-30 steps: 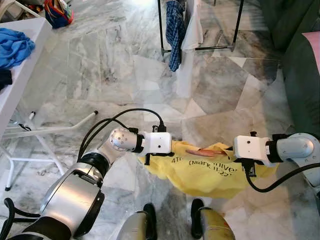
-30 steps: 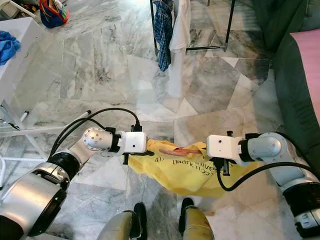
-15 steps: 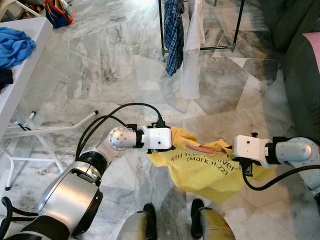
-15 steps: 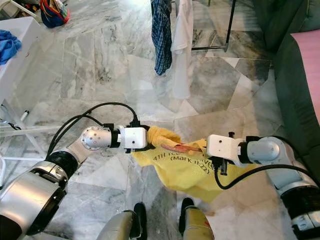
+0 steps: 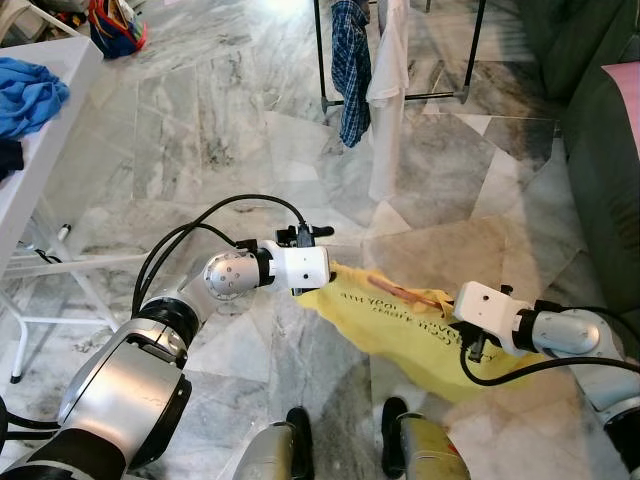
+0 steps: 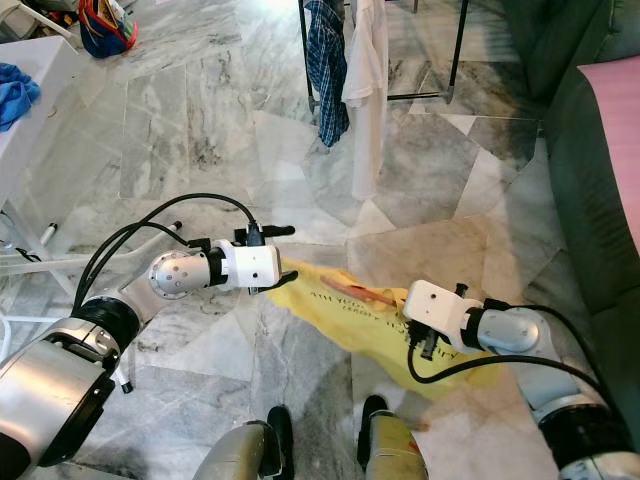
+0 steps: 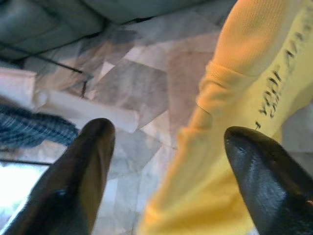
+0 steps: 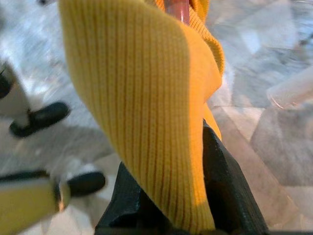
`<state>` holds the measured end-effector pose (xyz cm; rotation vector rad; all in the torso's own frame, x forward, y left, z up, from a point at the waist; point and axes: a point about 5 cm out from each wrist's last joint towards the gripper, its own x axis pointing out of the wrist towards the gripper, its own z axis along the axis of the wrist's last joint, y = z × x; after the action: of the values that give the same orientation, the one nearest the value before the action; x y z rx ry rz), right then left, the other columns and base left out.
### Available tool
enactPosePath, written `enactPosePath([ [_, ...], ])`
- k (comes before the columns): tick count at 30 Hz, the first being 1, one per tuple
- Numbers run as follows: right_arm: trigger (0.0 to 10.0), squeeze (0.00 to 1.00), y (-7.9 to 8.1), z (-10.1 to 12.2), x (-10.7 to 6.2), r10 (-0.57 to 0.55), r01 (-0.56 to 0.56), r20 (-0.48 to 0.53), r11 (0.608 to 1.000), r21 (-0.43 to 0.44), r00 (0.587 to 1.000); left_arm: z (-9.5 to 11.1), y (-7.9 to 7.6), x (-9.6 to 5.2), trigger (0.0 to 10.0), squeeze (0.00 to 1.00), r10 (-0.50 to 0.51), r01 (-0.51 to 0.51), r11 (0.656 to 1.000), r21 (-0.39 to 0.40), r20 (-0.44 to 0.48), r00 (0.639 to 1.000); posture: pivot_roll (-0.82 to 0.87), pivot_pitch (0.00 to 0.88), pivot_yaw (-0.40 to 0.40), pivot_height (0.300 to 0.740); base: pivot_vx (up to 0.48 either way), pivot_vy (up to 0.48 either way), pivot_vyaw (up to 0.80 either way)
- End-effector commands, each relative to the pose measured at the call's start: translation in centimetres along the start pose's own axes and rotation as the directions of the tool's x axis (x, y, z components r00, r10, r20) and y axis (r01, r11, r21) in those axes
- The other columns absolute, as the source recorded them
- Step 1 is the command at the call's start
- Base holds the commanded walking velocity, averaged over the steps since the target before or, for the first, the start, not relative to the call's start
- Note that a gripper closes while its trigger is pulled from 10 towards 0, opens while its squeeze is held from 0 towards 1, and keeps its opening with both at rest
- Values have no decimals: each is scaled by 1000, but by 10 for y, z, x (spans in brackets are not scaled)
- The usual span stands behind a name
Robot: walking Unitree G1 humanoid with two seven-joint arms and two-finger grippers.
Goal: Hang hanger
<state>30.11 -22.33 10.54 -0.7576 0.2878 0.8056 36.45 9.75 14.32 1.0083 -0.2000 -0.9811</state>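
A yellow T-shirt [image 5: 400,322] with dark lettering hangs on a pinkish hanger [image 5: 398,292] low over the marble floor, just ahead of my feet. My left gripper [image 5: 335,272] is at the shirt's left shoulder. In the left wrist view its two black fingers [image 7: 83,171] stand wide apart, with the yellow cloth [image 7: 234,98] loose between them. My right gripper [image 5: 447,306] is shut on the shirt's collar and the hanger. In the right wrist view the ribbed yellow cloth [image 8: 142,98] drapes over its black fingers [image 8: 225,191], and the hanger's neck [image 8: 177,10] pokes out beyond.
A black clothes rack [image 5: 322,50] stands ahead, holding a blue plaid shirt [image 5: 350,60] and a white garment [image 5: 388,90]. On the left is a white table [image 5: 50,140] with a blue cloth [image 5: 30,95]. A dark green sofa [image 5: 600,130] lines the right side.
The shirt has gone from bunched to stretched out, slanting down to the right. My right gripper has sunk lower and closer to me. My left gripper has drawn slightly left and up.
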Motion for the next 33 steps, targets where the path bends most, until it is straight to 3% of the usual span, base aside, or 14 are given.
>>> enactPosePath([
  [1, 0, 0, 3, 7, 2, -83, 80, 52, 995, 57, 995, -14, -2, -8, 10000, 1000, 90, -96, 990, -108, -59, 994, -168, 262, 122, 740, 0, 0, 0],
  [5, 0, 0, 8, 5, 3, -124, 119, 47, 988, 100, 991, -21, 0, -12, 10000, 1000, 172, -187, 965, -183, -92, 981, -172, 258, 122, 740, 0, 0, 0],
  [7, 0, 0, 18, 4, 5, -194, 185, 35, 967, 176, 980, -31, -2, -20, 10000, 1000, 278, -309, 912, -270, -148, 949, -175, 250, 122, 740, 0, 0, 0],
  [9, 0, 0, 20, 3, 6, -211, 201, 31, 960, 195, 977, -34, -2, -22, 10000, 1000, 306, -345, 892, -293, -171, 936, -175, 246, 122, 740, 0, 0, 0],
  [15, 0, 0, 29, 4, 13, -364, 345, -13, 872, 348, 932, -54, -9, -37, 10000, 1000, 472, -571, 703, -423, -323, 820, -175, 234, 120, 740, 0, 0, 0],
  [16, 0, 0, 30, 3, 13, -426, 404, -36, 825, 394, 904, -58, -14, -40, 10000, 1000, 505, -621, 627, -471, -362, 784, -169, 227, 122, 740, 0, 0, 0],
  [18, 0, 0, 30, 3, 14, -509, 483, -74, 748, 455, 858, -64, -22, -45, 10000, 1000, 537, -684, 517, -514, -428, 727, -160, 220, 125, 740, 0, 0, 0],
  [20, 0, 0, 31, 1, 14, -555, 526, -102, 693, 493, 826, -67, -28, -46, 10000, 1000, 547, -716, 456, -529, -468, 694, -154, 212, 121, 740, 0, 0, 0],
  [23, 0, 0, 32, -2, 13, -603, 578, -148, 623, 527, 784, -67, -33, -43, 10000, 1000, 546, -724, 401, -561, -489, 681, -158, 204, 115, 740, 0, 0, 0],
  [24, 0, 0, 33, 0, 14, -632, 597, -160, 576, 558, 758, -64, -35, -39, 10000, 1000, 546, -717, 382, -583, -483, 684, -161, 195, 107, 740, 0, 0, 0],
  [28, 0, 0, 34, 3, 13, -661, 616, -177, 521, 591, 729, -58, -38, -32, 10000, 1000, 542, -697, 368, -616, -467, 699, -163, 185, 95, 740, 0, 0, 0],
  [29, 0, 0, 34, 5, 12, -677, 627, -190, 487, 608, 711, -54, -38, -27, 10000, 275, 542, -678, 352, -645, -450, 710, -163, 184, 87, 740, 0, 0, 0],
  [30, 0, 0, 34, 7, 12, -684, 629, -189, 479, 613, 705, -52, -38, -25, 10000, 0, 546, -671, 338, -659, -444, 711, -166, 179, 82, 740, 0, 0, 0],
  [33, 0, 0, 37, 7, 11, -689, 639, -205, 460, 617, 695, -46, -38, -19, 10000, 0, 557, -656, 323, -682, -423, 714, -169, 168, 66, 740, 0, 0, 0],
])
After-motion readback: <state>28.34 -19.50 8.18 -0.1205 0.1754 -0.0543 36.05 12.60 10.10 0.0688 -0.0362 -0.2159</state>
